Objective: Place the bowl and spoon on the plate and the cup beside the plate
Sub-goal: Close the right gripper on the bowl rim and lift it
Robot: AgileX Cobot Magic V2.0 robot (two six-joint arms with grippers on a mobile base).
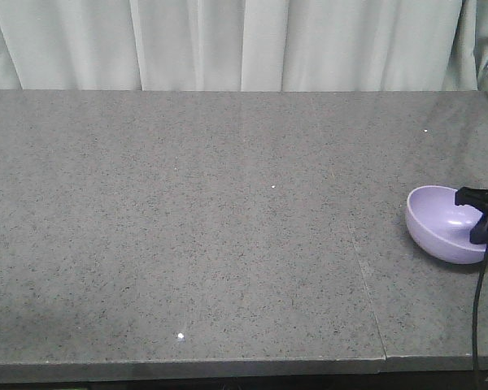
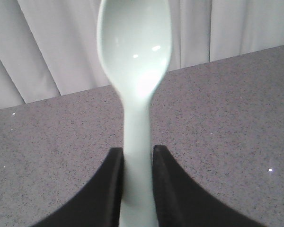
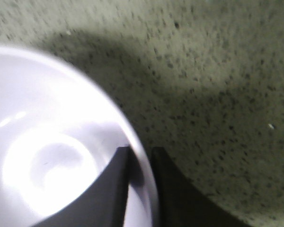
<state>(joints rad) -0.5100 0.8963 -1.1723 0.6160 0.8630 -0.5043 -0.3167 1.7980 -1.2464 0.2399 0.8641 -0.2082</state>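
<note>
While both claws gripped, table: grey speckled stone, curtain behind.
Bowl: lavender, tilted, at table's right end (resting or lifted, couldn't tell).
Right gripper: clenched on bowl rim, one finger inside, one out.
Left gripper: clenched on spoon handle.
Spoon: mint, held by handle, scoop end jutting past fingertips, over table.

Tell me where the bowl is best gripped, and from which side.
Grip the bowl by its thin rim, one finger inside, one outside, from above on its right side. It lies open side up and looks too wide to span; the right gripper pinches it that way.
</note>
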